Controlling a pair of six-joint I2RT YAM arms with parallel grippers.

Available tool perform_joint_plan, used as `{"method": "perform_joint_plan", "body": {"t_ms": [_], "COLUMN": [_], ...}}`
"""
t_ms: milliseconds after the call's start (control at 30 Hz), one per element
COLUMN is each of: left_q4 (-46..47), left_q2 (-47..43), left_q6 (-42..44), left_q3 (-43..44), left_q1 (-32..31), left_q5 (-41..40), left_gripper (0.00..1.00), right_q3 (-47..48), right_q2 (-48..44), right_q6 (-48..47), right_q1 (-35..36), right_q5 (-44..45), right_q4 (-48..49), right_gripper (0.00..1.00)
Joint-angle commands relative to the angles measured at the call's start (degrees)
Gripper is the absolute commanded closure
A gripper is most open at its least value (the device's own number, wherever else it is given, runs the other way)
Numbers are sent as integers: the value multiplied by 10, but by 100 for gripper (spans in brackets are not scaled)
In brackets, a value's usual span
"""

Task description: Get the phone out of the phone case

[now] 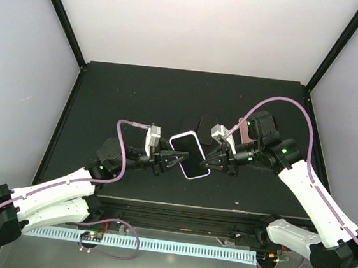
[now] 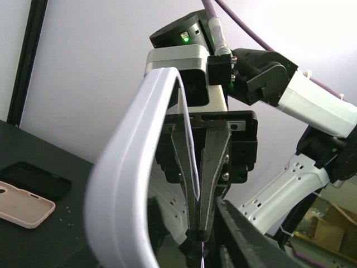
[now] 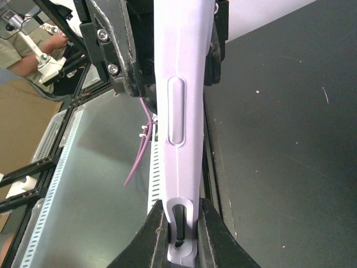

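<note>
Top view, position: the phone (image 1: 189, 155), screen up in its phone case (image 1: 180, 138), hangs above the table (image 1: 131, 97) between both arms.
Top view, grip: the left gripper (image 1: 165, 161) pinches one end of the case and the right gripper (image 1: 213, 160) pinches the other.
Top view, risk: both grippers hold only the case, so a freed phone would likely fall.
Left wrist view, case rim: pale, smooth and rounded, and it looks pliable.
Left wrist view, bystanders: a pink case (image 2: 25, 204) and a black case (image 2: 33, 178) lie on the table, well apart from the work.
Right wrist view, grip: the fingers (image 3: 152, 234) are clamped across the case end at a slot cutout.
Right wrist view, surface: the long side has a raised moulded button (image 3: 177, 111).
Right wrist view, risk: a narrow hold on a slick rim could slip if the case is twisted.
</note>
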Motion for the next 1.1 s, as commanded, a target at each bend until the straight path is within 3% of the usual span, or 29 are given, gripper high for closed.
{"method": "perform_joint_plan", "body": {"t_ms": [0, 167, 467, 567, 667, 867, 1067], "left_q4": [37, 39, 0, -38, -62, -91, -93], "left_q2": [-4, 6, -12, -38, -62, -76, -65], "left_q6": [-2, -4, 18, 37, 39, 44, 46], "left_q3": [4, 10, 8, 10, 11, 27, 46], "left_q1": [2, 2, 2, 6, 20, 60, 78], "left_q5": [27, 41, 30, 13, 18, 90, 174], "left_gripper": [69, 82, 95, 96, 98, 99, 98], "right_q3": [20, 20, 12, 13, 16, 17, 7], "right_q2": [0, 0, -3, -7, -11, -10, -11], "right_q6": [5, 10, 16, -2, -44, -175, -227], "right_q1": [-1, -1, 0, -1, -1, 1, 19], "right_q5": [-21, -19, -16, -4, 17, 48, 98], "right_q4": [20, 23, 30, 19, -6, -90, -114], "right_gripper": [99, 99, 97, 90, 75, 55, 52]}}
